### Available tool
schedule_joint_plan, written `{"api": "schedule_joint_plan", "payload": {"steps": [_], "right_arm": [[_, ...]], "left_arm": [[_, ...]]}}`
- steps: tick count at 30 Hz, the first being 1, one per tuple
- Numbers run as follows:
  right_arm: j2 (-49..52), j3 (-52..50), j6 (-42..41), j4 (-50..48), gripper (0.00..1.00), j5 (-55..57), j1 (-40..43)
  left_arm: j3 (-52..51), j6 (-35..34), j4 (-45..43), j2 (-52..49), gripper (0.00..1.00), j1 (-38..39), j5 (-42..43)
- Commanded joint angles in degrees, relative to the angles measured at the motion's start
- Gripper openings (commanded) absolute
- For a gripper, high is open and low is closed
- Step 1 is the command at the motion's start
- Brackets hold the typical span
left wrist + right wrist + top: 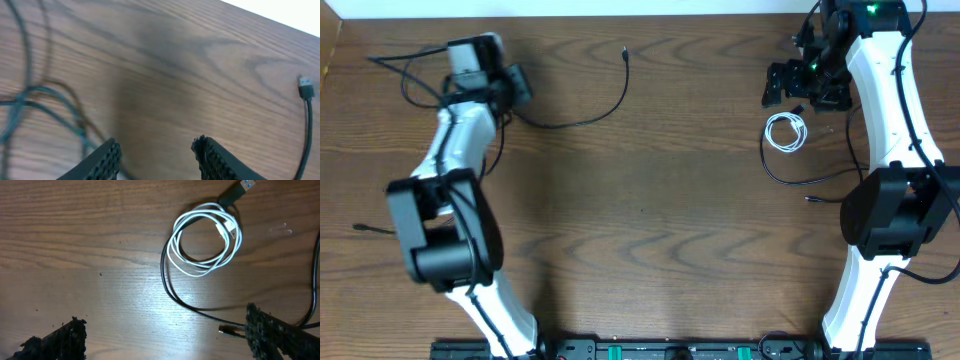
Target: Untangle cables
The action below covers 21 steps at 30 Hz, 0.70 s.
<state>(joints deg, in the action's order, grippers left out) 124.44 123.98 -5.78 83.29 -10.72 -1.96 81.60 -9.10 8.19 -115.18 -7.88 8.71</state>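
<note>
Over the table's far left, my left gripper (518, 85) stands open, and nothing lies between its fingers (106, 157). A long black cable (605, 105) curves from beside it to a plug (625, 50) further right; the left wrist view shows that plug end (305, 89) at the right edge. More black cable loops (408, 75) lie to the left, blurred in the left wrist view (25, 97). At the far right, my right gripper (787, 88) is wide open above bare wood (165, 325). The coiled white cable (207, 240) lies just ahead of it, crossed by a black cable (167, 282).
A small plug (227, 330) lies close to my right gripper's right finger (280, 337). That plug (812, 200) rests beside the right arm's middle, and another plug end (360, 228) lies at the left edge. The table's far edge (620, 12) is close behind both grippers.
</note>
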Motion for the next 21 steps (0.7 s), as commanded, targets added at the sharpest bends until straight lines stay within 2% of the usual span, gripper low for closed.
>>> {"api": "schedule_joint_plan", "payload": {"steps": [1, 5, 15, 21], "right_arm": [[0.1, -0.3, 0.7, 0.4, 0.99, -0.3, -0.4], [0.1, -0.3, 0.7, 0.6, 0.99, -0.3, -0.4], [0.1, -0.3, 0.7, 1.3, 0.99, -0.3, -0.4], [0.1, -0.3, 0.7, 1.2, 0.99, -0.3, -0.4]], "left_arm": [[0.5, -7.8, -0.6, -2.4, 0.52, 1.2, -7.4], [0.5, -10.1, -0.8, -4.9, 0.52, 2.9, -12.5], [0.4, -15.4, 1.6, -9.9, 0.52, 3.4, -16.3], [0.4, -15.4, 4.7, -9.9, 0.52, 2.8, -25.7]]}}
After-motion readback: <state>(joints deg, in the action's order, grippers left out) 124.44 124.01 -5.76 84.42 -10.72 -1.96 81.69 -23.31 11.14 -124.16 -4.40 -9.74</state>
